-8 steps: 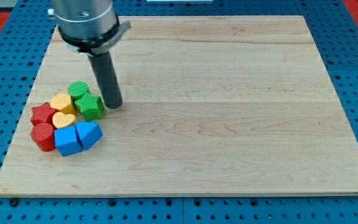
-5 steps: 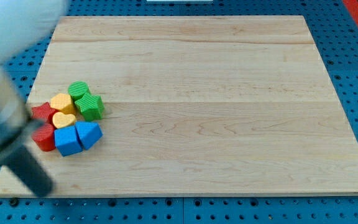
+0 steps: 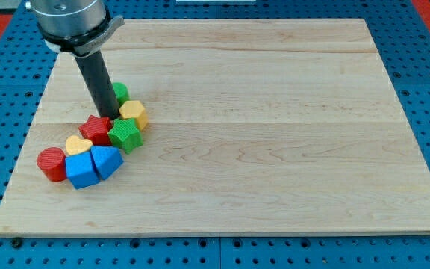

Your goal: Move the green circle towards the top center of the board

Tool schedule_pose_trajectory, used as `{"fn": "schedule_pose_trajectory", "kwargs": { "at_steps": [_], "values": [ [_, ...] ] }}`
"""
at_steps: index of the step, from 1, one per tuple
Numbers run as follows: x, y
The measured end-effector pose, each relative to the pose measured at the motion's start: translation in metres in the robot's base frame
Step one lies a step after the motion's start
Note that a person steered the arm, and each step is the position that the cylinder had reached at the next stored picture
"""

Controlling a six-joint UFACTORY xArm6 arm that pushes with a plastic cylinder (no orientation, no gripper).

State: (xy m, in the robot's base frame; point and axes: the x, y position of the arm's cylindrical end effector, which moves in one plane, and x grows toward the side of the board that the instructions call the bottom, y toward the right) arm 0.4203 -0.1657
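Observation:
The green circle (image 3: pixel 120 93) lies at the board's left, partly hidden behind my rod. My tip (image 3: pixel 105 116) is just below and left of it, at the top edge of the red star (image 3: pixel 95 128). A yellow hexagon (image 3: pixel 133 113) sits right of the tip, touching the green circle's lower right. A green star (image 3: pixel 125 135) lies below the hexagon.
A yellow heart (image 3: pixel 78 144), a red circle (image 3: pixel 51 164), a blue cube (image 3: pixel 80 169) and a second blue block (image 3: pixel 107 159) cluster below and left of the tip. The wooden board (image 3: pixel 275 112) lies on a blue pegboard.
My rod swung out to the left and came back into the cluster. The green circle, yellow hexagon, red star and green star have shifted right, the green circle also upward.

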Motion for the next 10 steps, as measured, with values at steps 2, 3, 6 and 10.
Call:
{"fn": "schedule_pose_trajectory", "kwargs": {
  "at_steps": [2, 3, 6, 10],
  "values": [
    [-0.068, 0.026],
    [-0.035, 0.132],
    [0.055, 0.078],
    [0.009, 0.005]
  ]
}}
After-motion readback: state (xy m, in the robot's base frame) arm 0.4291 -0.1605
